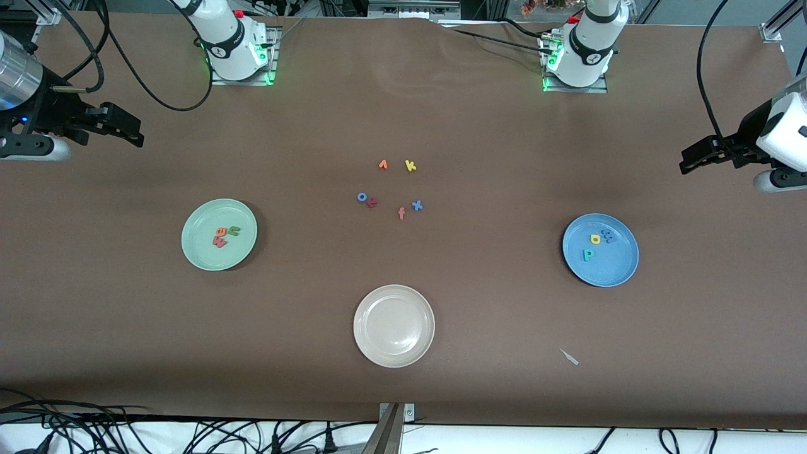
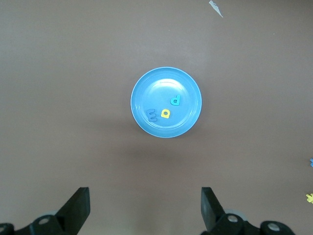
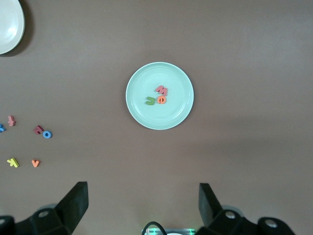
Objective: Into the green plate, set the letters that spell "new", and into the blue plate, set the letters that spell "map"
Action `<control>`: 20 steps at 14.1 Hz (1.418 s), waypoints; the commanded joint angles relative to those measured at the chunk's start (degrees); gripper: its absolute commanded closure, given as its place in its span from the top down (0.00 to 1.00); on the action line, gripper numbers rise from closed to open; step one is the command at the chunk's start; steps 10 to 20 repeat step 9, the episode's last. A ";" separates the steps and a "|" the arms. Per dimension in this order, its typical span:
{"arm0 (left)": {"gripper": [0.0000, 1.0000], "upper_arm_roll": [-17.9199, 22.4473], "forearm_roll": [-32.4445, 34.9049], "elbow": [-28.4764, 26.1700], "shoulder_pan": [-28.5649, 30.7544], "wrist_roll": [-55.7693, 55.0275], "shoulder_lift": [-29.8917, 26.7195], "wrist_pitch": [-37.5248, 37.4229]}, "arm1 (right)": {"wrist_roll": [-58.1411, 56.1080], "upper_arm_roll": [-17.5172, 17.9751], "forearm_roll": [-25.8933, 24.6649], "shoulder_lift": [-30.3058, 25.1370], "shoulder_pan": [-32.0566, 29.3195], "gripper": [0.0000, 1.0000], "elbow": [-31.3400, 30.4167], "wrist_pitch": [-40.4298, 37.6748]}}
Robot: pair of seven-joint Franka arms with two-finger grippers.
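We see both grippers with fingers spread wide, holding nothing. The left gripper [image 1: 687, 165] hangs above bare table at the left arm's end, with the blue plate [image 1: 621, 268] in its wrist view. The right gripper [image 1: 135, 132] hangs above bare table at the right arm's end, with the green plate [image 1: 198, 249] in its wrist view.

We count three plates: green, blue, and a cream-white plate [image 1: 394, 353] nearest the front camera, between the two.

Three letters lie in the green plate: green "n" [image 1: 234, 231], orange "e" [image 1: 222, 232], pinkish-red "w" [image 1: 219, 241], clustered and touching or nearly so.

Three lie in the blue plate: blue "m" [image 1: 607, 236], yellow "a" [image 1: 595, 239], teal "p" [image 1: 587, 255].

Six loose letters sit mid-table: orange "v" [image 1: 383, 164], yellow "k" [image 1: 410, 166], blue "o" [image 1: 362, 197], a dark red letter [image 1: 372, 202] just beside the "o", salmon "f" [image 1: 401, 214], blue "x" [image 1: 417, 205].

One pale scrap [image 1: 569, 357] lies on the table nearer the front camera than the blue plate.
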 commanded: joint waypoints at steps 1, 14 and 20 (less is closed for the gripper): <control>1.00 0.46 -1.56 -1.03 -0.27 1.38 -0.69 0.70 | -0.58 0.00 0.11 0.71 -0.04 1.00 1.61 -0.89; 1.00 0.37 -1.74 -0.95 -0.36 1.38 -0.43 0.69 | -0.49 0.09 -0.77 1.15 0.31 1.00 1.61 -0.97; 1.00 0.37 -1.74 -0.95 -0.36 1.38 -0.43 0.69 | -0.49 0.09 -0.77 1.15 0.31 1.00 1.61 -0.97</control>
